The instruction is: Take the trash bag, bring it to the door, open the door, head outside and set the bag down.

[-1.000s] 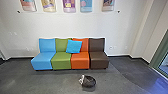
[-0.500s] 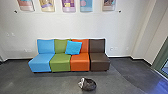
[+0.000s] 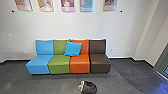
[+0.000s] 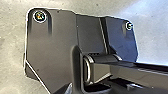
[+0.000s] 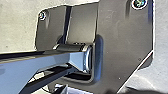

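The robot is nearer the bag (image 3: 89, 87) at twelve o'clock, so reaching seems easier. Claws open? Can't tell.

Bright room, bluish glare

You have bright, fairly even light on the wall (image 3: 75, 27), with soft shadow under the seats (image 3: 60, 65). Blue glare tints the dark floor (image 3: 50, 83), possibly a reflection; your wrist views show it paler, washed by cool highlights.
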